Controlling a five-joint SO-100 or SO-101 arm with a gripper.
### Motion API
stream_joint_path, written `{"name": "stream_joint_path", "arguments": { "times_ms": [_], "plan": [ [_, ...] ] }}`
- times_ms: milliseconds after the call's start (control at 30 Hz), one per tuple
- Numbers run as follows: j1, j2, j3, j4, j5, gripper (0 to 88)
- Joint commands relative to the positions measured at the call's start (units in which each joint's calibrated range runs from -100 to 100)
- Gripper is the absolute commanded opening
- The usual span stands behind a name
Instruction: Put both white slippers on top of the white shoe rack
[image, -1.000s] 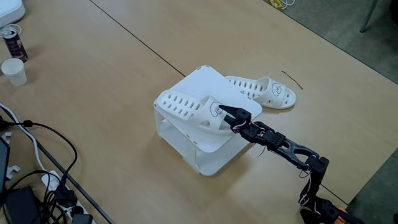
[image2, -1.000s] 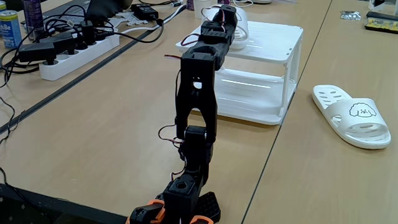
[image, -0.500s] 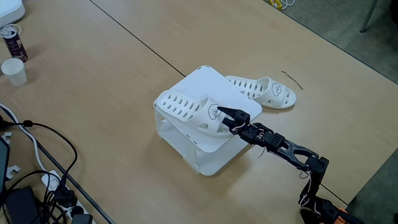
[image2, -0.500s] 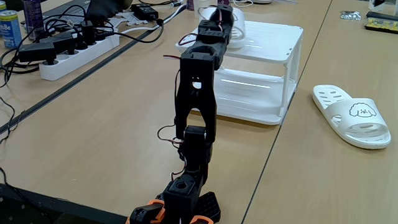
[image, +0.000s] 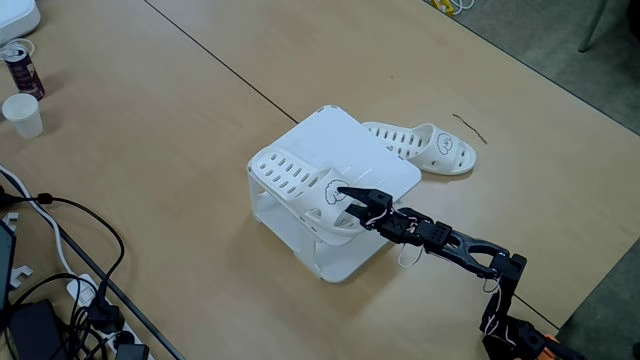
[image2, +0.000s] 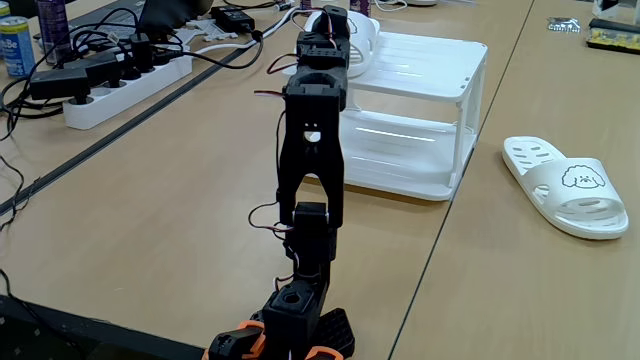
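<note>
Spanning both fixed views is a light wood-grain tabletop (image: 180, 120) with a dark seam running diagonally across it; grey floor shows past its far edge. Clutter sits at the margins: a paper cup (image: 22, 114) and a drinks can (image: 20, 66) at upper left of the high fixed view, black cables (image: 60, 270) at lower left, and a power strip (image2: 125, 82) with plugs in the low fixed view.

White shoe rack (image: 375, 165) stands mid-table, flat top level, lower shelf visible through its open side (image2: 400, 150).

Slipper 1 (image: 300, 185) lies on the rack top, along the edge nearer the cables in the high view. Long axis runs from upper left to lower right in that view, perforated sole end toward upper left, strap with black face toward lower right, overhanging the rack edge slightly.

Slipper 2 (image: 425, 145) lies flat on the tabletop just beside the rack's far side, sole down, long axis left to right in the high view, strap end at right. In the low view it (image2: 565, 185) is well clear to the right of the rack, face on strap legible.

Hand (image: 352, 196) is at the strap of slipper 1, fingers slightly parted; whether it grips the strap I cannot tell. Arm stretches out nearly level from its base (image2: 290, 335).
</note>
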Motion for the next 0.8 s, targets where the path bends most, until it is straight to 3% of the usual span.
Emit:
{"name": "stream_joint_path", "arguments": {
  "times_ms": [0,600,767],
  "plan": [
    [-0.25,-1.6,-5.51,-0.37,0.42,12.9],
    [-0.25,-2.36,1.16,-0.28,0.42,13.2],
    [-0.33,-2.36,1.7,-0.28,0.42,18.4]
  ]
}}
